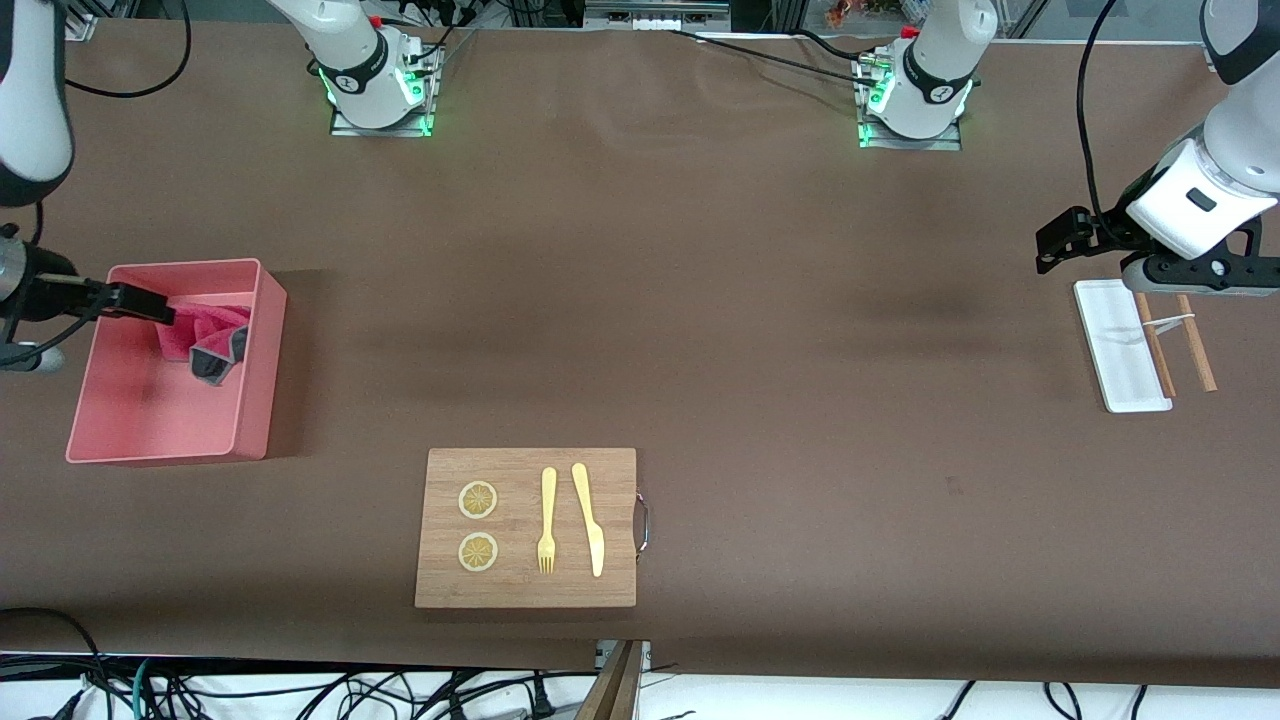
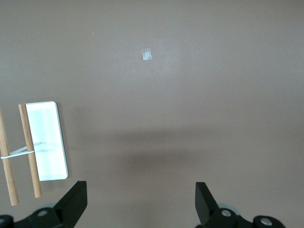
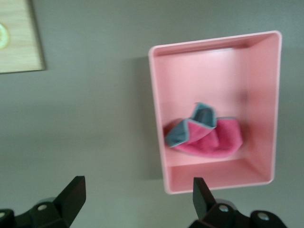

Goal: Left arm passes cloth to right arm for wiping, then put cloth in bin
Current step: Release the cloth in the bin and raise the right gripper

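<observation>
Right gripper [image 3: 135, 202]: we see its jaws spread wide and holding nothing; it hangs over the bin's edge at about 9 o'clock on the table in the front view.
Left gripper [image 2: 140, 204]: its jaws stand apart and empty; it waits over bare table beside the white tray [image 1: 1115, 340], at about 3 o'clock.
Cloth [image 1: 205, 338]: it lies crumpled inside the bin, toward the wall farther from the front camera, magenta face mostly showing with a grey corner folded up.
Bin [image 1: 255, 390]: salmon-pink box at the right arm's end of the table, upright, holding only the cloth.
Handling: we judge the cloth light, soft and floppy, neither slippery nor fragile; it would sag from any pinch point.
Hold: we would take it at the raised grey fold [image 3: 202, 116], which stands clear of the bin floor.
Progress: with the cloth in the bin, we judge the task essentially complete.
Cutting board [image 1: 527, 527]: at about 6 o'clock, carrying lemon slices [image 1: 478, 499], a fork [image 1: 547, 520] and a knife [image 1: 589, 518].
</observation>
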`<action>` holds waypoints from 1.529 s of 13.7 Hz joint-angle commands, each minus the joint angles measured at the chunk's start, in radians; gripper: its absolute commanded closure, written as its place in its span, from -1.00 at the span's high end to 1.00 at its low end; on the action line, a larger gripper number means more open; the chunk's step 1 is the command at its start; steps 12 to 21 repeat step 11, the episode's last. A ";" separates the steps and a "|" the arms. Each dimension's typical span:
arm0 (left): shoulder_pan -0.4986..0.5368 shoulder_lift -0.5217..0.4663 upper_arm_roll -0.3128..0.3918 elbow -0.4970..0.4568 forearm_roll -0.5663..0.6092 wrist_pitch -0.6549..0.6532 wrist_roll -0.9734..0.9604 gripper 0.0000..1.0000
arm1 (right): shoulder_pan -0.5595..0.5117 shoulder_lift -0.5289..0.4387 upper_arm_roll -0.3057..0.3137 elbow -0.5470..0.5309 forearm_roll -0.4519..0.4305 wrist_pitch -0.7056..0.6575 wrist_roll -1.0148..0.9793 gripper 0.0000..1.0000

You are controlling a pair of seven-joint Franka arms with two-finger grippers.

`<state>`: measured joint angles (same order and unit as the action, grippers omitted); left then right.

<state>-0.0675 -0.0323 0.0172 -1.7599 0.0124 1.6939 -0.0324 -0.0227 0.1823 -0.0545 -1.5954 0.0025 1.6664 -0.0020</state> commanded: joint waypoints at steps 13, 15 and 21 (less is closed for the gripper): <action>0.006 -0.003 -0.003 0.007 -0.009 -0.014 0.003 1.00 | -0.037 -0.153 0.051 0.006 -0.001 -0.089 -0.001 1.00; 0.006 -0.003 -0.003 0.007 -0.009 -0.014 0.003 1.00 | -0.037 -0.153 0.051 0.006 -0.001 -0.089 -0.001 1.00; 0.006 -0.003 -0.003 0.007 -0.009 -0.014 0.003 1.00 | -0.037 -0.153 0.051 0.006 -0.001 -0.089 -0.001 1.00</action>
